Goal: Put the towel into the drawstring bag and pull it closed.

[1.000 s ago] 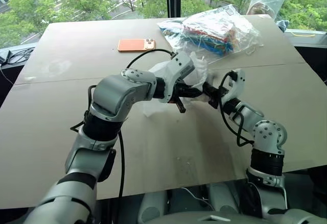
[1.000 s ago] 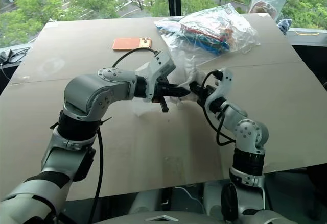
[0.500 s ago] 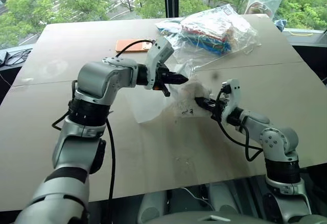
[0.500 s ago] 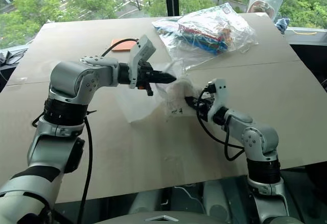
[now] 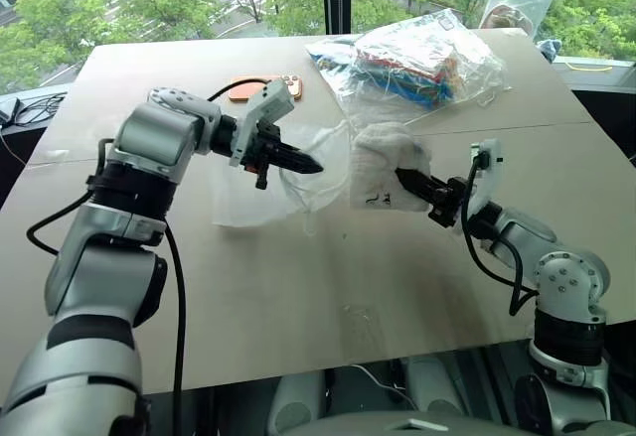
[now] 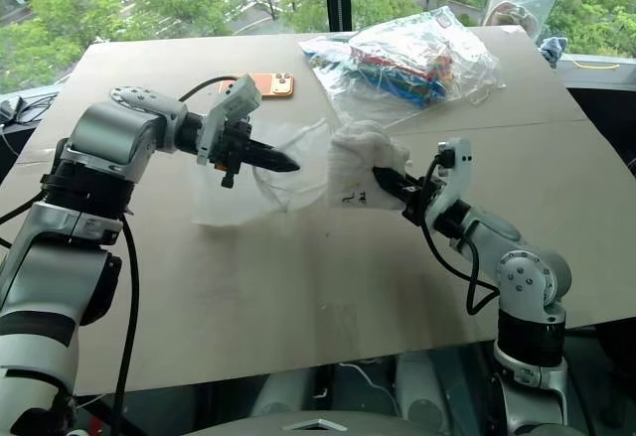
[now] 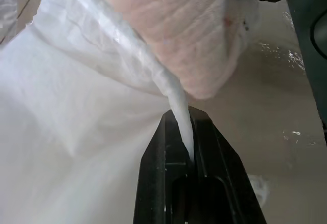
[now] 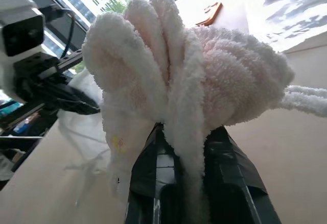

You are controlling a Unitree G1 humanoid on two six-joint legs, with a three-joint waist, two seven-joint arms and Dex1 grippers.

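Observation:
My left gripper [image 5: 303,166] is shut on the rim of the white, see-through drawstring bag [image 5: 260,190]. The bag hangs from it, sagging onto the table left of centre. In the left wrist view the pinched rim [image 7: 182,127] runs up between my black fingers [image 7: 158,183], against the towel [image 7: 179,30]. My right gripper [image 5: 405,176] is shut on the bunched off-white towel [image 5: 383,163] and holds it above the table, just right of the bag's mouth. A small dark tag shows at the towel's lower edge. The right wrist view has the towel [image 8: 194,71] folded over the fingers [image 8: 153,183].
An orange phone [image 6: 270,82] lies behind my left gripper. A clear plastic bag of colourful items [image 5: 417,59] sits at the back of the table [image 5: 328,287], with a small clear zip bag [image 5: 517,4] behind it. Cables [image 5: 25,108] lie off the left edge.
My two grippers have drawn apart. The left one swung left with the bag's rim, and the right one drew back to the right with the towel.

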